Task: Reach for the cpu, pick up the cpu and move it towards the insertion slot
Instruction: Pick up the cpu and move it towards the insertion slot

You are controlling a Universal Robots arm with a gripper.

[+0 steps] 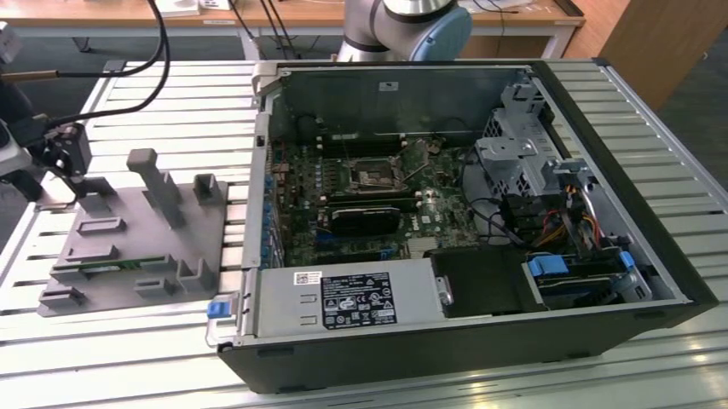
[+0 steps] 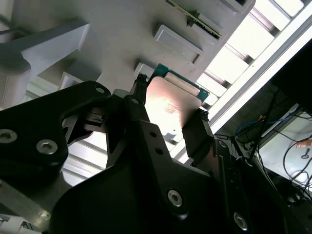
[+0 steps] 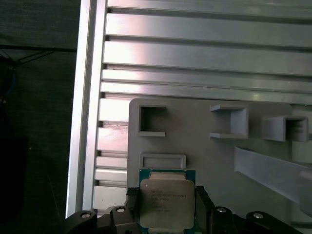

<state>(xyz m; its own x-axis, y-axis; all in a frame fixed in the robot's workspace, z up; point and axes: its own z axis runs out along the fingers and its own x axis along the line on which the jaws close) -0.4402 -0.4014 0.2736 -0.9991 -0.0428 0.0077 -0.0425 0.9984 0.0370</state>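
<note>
Reach is done and the grasp is looking done. I am pinching the cpu (image 3: 165, 207) in my gripper (image 3: 166, 194), one black finger (image 3: 132, 202) on each opposite edge, jaws closed down to the chip's width. In both wrist views the fingers are pressing against its sides. The cpu is hanging at one end of the grey fixture plate (image 3: 204, 156), just beside a shallow rectangular pocket (image 3: 162, 161). It is clearing the plate, not resting on it.

The move to the socket is not done. In the exterior view I am hanging over the plate at the exterior view's left. The insertion slot (image 1: 373, 176) is lying well apart from me, on the motherboard inside the open computer case (image 1: 637, 281).

Materials, quick:
- **Cpu:** flat and square. The silvery metal lid is catching glare and a thin green board edge is showing around it.
- **Fingers:** matte black and angular, with bolts showing.
- **Plate:** matte grey plastic, looking printed, carrying raised open boxes and a slanted post.
- **Slatted table (image 1: 170, 94):** ribbed bare aluminium, shining under the light.
- **Slot:** a dark square inside a silvery metal frame.
- **Case:** black walls with a grey metal interior, and cables crowding one end.
</note>
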